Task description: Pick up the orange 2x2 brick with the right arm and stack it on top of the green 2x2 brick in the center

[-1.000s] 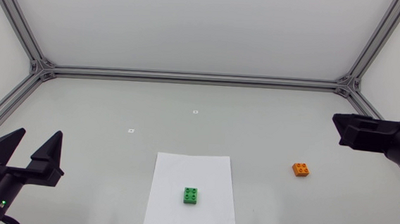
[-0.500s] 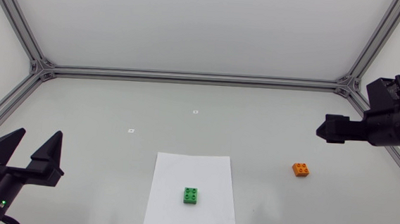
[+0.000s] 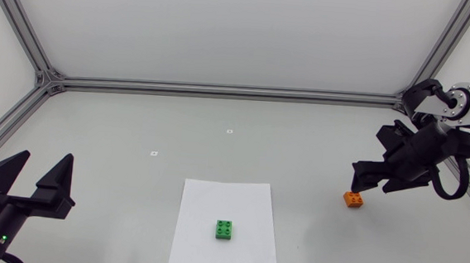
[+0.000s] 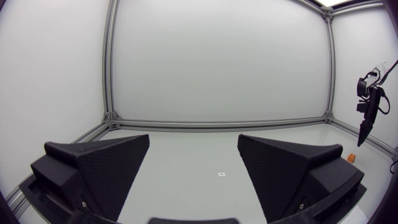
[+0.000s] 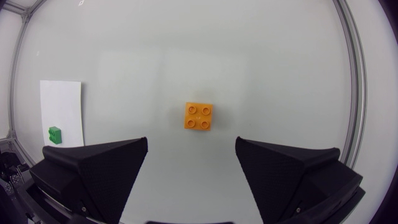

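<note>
1. Head view: fixed, high above the tabletop (image 3: 136, 125), facing down, taking in the whole surface from afar.
2. Left wrist view: low at the tabletop's front-left corner, facing level across it; the orange 2x2 brick (image 4: 351, 158) is far off.
3. Right wrist view: above that brick, facing straight down, close. It shares the white sheet (image 5: 62, 99) and green 2x2 brick (image 5: 55, 134) with the head view.

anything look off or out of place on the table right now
Nothing stands out. The orange brick sits flat, studs up, ahead of the open right gripper. The green brick sits studs up on the white sheet. The left gripper is open.
</note>
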You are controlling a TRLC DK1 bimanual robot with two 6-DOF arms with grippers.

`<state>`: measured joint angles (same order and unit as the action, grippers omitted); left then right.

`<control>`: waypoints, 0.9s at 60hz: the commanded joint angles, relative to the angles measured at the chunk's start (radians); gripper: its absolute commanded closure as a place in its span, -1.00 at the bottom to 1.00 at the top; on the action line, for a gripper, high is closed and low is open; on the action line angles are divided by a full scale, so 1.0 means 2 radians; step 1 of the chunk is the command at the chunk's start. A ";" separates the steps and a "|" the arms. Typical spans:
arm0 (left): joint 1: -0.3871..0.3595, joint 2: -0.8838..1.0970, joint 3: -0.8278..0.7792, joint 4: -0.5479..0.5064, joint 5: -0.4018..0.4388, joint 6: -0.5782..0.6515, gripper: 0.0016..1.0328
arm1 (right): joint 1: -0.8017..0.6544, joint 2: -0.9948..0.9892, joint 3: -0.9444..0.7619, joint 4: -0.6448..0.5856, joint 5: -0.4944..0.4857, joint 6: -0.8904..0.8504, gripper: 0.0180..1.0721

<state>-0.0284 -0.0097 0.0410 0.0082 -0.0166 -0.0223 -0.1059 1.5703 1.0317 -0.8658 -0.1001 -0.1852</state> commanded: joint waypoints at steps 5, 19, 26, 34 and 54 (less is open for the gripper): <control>0.000 -0.003 -0.021 -0.006 0.001 0.003 -0.92 | 0.003 0.053 0.027 -0.007 0.011 -0.004 -0.89; 0.000 -0.003 -0.021 -0.006 0.001 0.003 -0.92 | -0.001 0.110 0.052 0.000 0.017 -0.009 -0.84; 0.000 -0.003 -0.021 -0.006 0.001 0.003 -0.92 | 0.000 0.124 0.052 0.010 0.023 -0.009 -0.80; 0.000 -0.003 -0.021 -0.006 0.001 0.003 -0.92 | 0.002 0.138 0.045 0.023 0.027 -0.009 -0.78; 0.000 -0.003 -0.021 -0.006 0.001 0.003 -0.92 | 0.012 0.141 0.025 0.042 0.035 -0.007 -0.72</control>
<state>-0.0284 -0.0097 0.0410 0.0082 -0.0166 -0.0223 -0.0921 1.8332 1.1110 -0.7822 -0.0360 -0.1879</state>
